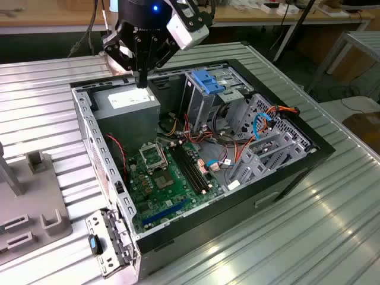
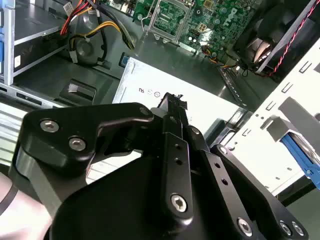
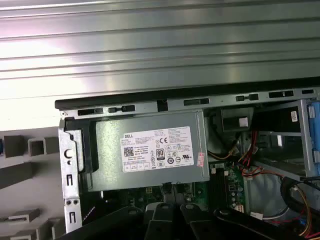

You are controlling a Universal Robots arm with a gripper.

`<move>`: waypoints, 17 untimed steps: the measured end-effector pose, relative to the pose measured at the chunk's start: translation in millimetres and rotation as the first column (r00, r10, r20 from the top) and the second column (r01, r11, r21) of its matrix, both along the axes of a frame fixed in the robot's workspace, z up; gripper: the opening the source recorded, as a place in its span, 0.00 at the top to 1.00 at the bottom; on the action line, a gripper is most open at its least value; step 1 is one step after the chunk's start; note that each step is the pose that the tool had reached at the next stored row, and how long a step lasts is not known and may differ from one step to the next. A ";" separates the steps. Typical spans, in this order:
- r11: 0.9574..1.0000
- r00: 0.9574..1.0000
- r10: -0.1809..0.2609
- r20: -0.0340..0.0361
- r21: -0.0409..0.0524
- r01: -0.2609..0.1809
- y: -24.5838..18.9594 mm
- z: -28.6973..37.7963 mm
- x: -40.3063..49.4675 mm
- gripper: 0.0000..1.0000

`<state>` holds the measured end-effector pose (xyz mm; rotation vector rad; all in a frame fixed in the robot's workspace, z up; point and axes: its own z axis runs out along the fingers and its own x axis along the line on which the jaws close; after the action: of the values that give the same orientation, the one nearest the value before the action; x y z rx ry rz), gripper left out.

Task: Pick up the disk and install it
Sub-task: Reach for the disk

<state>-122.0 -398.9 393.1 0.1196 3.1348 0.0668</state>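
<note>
Gripper (image 1: 142,82), tips together and empty, just above the grey power supply box (image 1: 129,105) in the computer case (image 1: 279,189)

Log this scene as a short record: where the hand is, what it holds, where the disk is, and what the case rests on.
hand: shut, empty, above the power supply
disk: blue rails showing, at the top of the drive cage, apart from the hand
case: open, on the ribbed metal table
motherboard: green, exposed
</note>
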 end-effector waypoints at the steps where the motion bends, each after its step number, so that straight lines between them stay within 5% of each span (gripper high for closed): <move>1: 1.000 1.000 0.000 0.000 0.000 0.000 0.0 0.0 0.0 0.89; 17: 1.000 1.000 0.000 -0.004 0.000 0.000 0.0 0.0 -5.5 0.89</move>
<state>-127.5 -398.9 393.1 0.1199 3.1387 0.0667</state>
